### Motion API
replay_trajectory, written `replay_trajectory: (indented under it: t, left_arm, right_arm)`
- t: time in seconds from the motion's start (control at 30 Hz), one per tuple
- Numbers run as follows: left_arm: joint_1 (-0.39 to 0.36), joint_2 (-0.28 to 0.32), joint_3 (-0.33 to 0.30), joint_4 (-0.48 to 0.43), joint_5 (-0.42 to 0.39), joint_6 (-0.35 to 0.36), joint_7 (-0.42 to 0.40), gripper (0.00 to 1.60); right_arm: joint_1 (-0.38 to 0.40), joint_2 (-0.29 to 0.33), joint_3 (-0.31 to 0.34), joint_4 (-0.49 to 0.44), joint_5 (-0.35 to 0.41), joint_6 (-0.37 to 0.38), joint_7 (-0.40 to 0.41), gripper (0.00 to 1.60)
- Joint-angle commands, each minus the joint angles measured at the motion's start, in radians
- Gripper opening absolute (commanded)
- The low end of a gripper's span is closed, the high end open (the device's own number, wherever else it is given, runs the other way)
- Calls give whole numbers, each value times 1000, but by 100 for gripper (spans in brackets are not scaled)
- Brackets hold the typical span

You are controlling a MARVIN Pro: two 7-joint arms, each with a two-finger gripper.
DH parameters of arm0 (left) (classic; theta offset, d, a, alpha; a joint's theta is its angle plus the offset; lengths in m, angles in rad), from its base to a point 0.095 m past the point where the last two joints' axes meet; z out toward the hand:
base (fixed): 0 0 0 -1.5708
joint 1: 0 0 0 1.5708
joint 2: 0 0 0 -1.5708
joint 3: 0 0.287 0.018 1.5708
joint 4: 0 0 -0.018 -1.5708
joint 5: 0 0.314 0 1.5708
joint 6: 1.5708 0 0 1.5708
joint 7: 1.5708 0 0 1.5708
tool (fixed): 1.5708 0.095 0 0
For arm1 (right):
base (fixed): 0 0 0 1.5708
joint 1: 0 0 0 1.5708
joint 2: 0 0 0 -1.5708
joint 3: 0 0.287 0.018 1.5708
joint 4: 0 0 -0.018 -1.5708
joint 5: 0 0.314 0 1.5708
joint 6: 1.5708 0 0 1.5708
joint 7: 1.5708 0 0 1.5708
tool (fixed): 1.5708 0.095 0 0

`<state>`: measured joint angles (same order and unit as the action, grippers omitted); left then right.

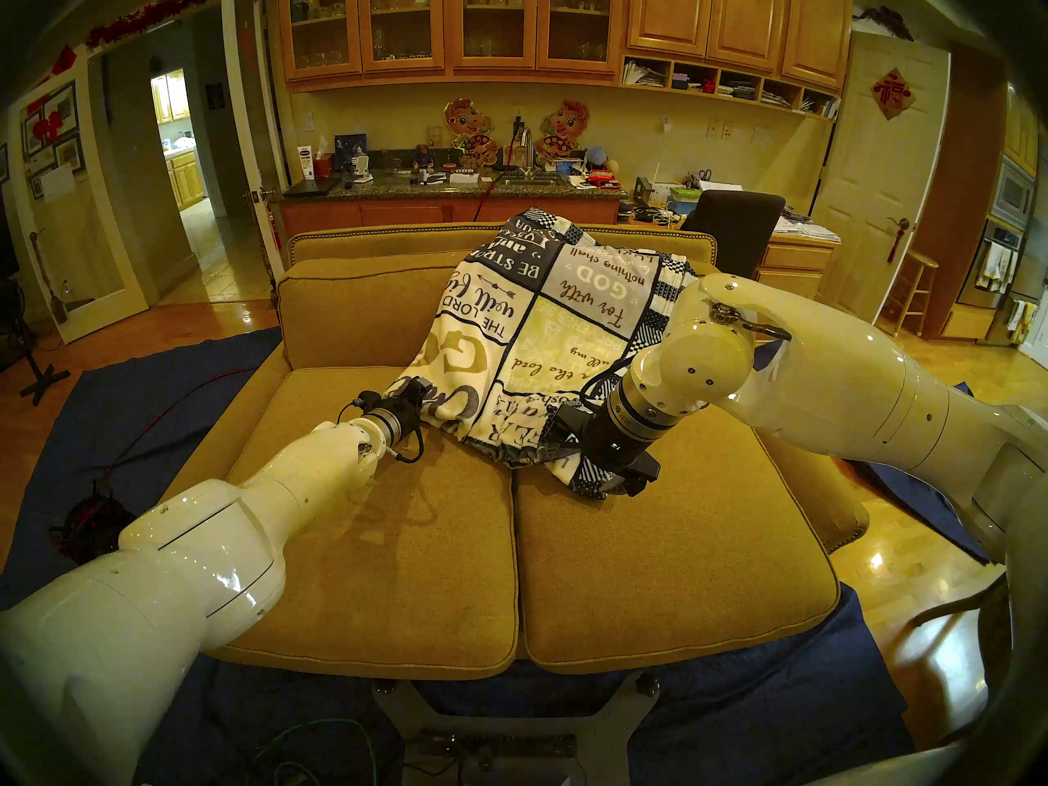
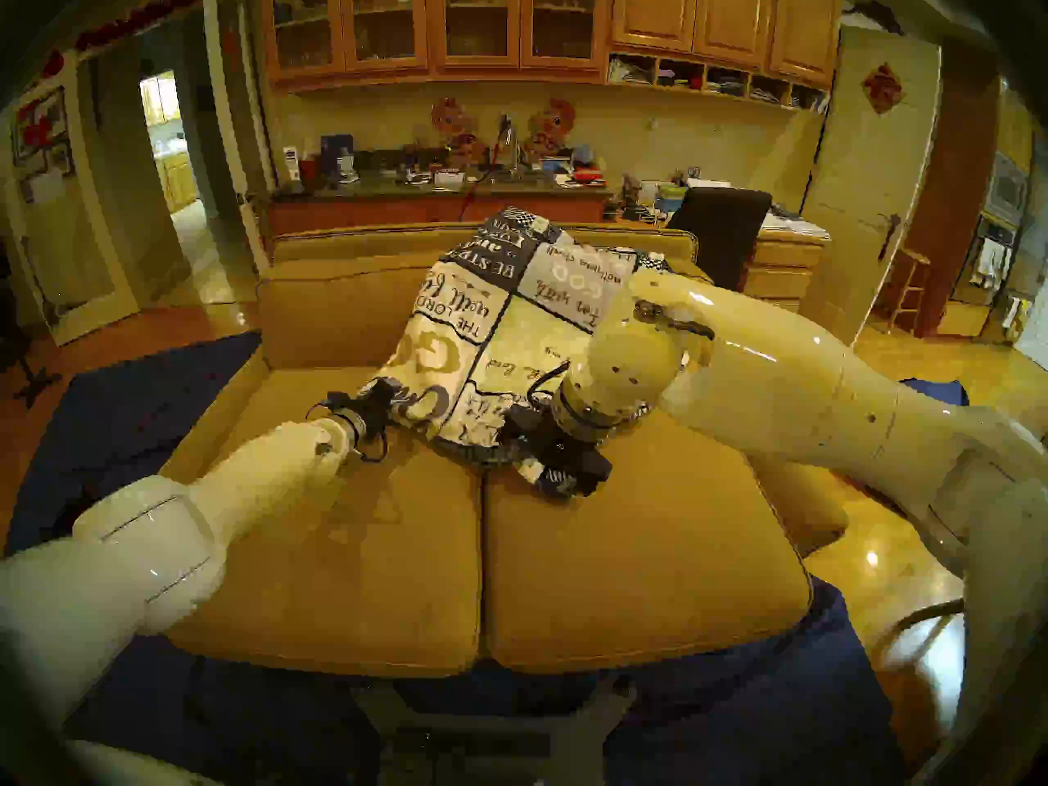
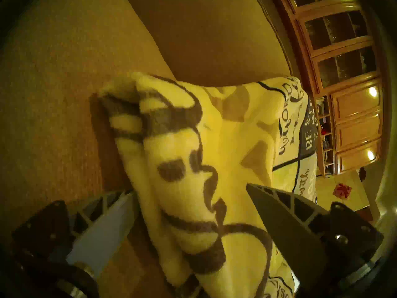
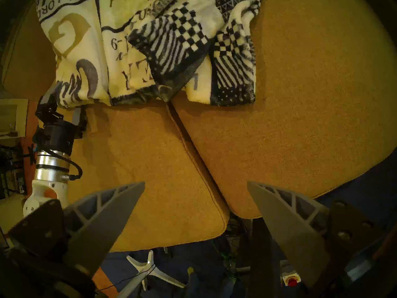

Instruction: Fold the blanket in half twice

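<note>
Jaws spread on both: left gripper (image 3: 191, 196) straddled blanket (image 1: 544, 337) corner fold, not pinched; right gripper (image 4: 195, 196) hovered empty above couch (image 1: 652, 569) seat. Blanket draped from backrest onto cushions.

Home kitchen-living room, sofa (image 1: 510, 541), wooden cabinets (image 1: 493, 25), sink counter (image 1: 453, 186)
</note>
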<state>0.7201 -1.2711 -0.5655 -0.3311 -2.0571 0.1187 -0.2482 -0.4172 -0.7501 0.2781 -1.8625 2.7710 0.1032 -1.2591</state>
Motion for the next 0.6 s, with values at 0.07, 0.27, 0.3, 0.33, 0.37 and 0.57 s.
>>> replay_trajectory:
  t: [0.07,0.27,0.3,0.33,0.37,0.57]
  left_arm:
    - [-62,-35,-8,69,-3,26,-17,160]
    - [-54,-48,-20,107,-14,39,-34,0]
    - [-54,-48,-20,107,-14,39,-34,0]
    - [-53,-50,-23,112,-16,41,-38,0]
    - [-53,-51,-24,119,-17,42,-38,0]
    - [-51,-57,-31,139,-18,42,-82,0]
  right_arm:
    - [10,1,9,-2,-2,1,2,160]
    - [10,1,8,-1,-2,1,2,160]
    - [10,1,8,-1,-2,1,2,160]
    - [10,1,8,-1,-2,1,2,160]
    - [10,1,9,-1,-2,1,2,160]
    - [11,1,9,-2,-2,1,2,160]
